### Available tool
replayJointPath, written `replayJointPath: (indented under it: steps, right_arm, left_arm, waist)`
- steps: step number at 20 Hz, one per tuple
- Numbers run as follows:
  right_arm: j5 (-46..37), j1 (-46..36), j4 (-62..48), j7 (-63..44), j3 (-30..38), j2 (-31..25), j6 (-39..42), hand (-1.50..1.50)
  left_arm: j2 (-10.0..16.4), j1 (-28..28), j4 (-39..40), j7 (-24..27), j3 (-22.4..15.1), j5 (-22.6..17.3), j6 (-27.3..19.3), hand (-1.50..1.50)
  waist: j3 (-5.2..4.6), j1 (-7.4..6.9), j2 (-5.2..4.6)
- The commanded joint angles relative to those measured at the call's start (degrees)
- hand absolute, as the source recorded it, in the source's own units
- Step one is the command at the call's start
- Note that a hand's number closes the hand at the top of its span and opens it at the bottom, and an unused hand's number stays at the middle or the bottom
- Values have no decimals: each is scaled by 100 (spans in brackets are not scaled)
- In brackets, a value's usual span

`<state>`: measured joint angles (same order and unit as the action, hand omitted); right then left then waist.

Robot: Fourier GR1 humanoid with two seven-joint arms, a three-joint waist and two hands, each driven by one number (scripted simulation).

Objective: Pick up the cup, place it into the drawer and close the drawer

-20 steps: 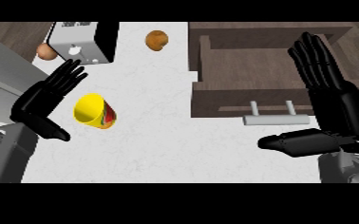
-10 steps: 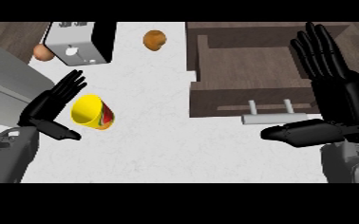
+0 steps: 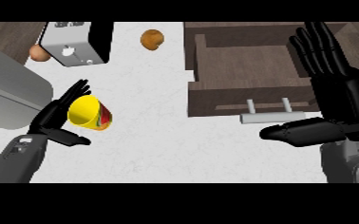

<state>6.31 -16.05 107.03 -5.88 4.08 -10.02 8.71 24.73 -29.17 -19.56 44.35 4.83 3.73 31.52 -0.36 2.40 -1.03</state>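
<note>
Found left hand (image 3: pixel 49 125) with fingers straight and near together, just beside the glossy yellow cup (image 3: pixel 88 112) tilted on the matte white counter (image 3: pixel 154 142), and saw right hand (image 3: pixel 328 99) straight-fingered too, holding nothing, over the open dark-wood drawer (image 3: pixel 245 95).

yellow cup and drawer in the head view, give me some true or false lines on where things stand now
1. The yellow cup sits inside the drawer. False: it is on the white counter, left of the drawer.
2. The dark brown wooden drawer is open. True.
3. The right hand is curled round the drawer's pale bar handle. False: its fingers are straight and the handle is free.
4. The left hand is right beside the cup with straight fingers. True.
</note>
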Motion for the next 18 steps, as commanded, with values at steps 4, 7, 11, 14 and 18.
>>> replayJointPath:
  steps: [4,7,11,14,18]
  right_arm:
    - [-21,-61,-100,83,-16,37,6,-150]
    - [90,-224,-22,-124,138,-106,20,-150]
    - [-42,41,2,47,-73,70,5,-150]
    - [103,-133,-33,-127,88,-99,84,-150]
    - [281,-93,91,-198,204,-153,142,-150]
  left_arm:
    - [-96,-82,333,1045,-67,82,599,-150]
    - [-366,12,449,1183,-155,169,317,-150]
    - [-319,-84,547,1330,-114,130,375,-150]
    - [-374,-226,596,1311,-175,182,374,-150]
    - [-469,-103,611,1574,-306,299,352,-150]
  waist:
    - [-7,23,-24]
    - [-12,61,-28]
    - [-11,60,-40]
    - [-16,94,-55]
    - [-9,79,-25]
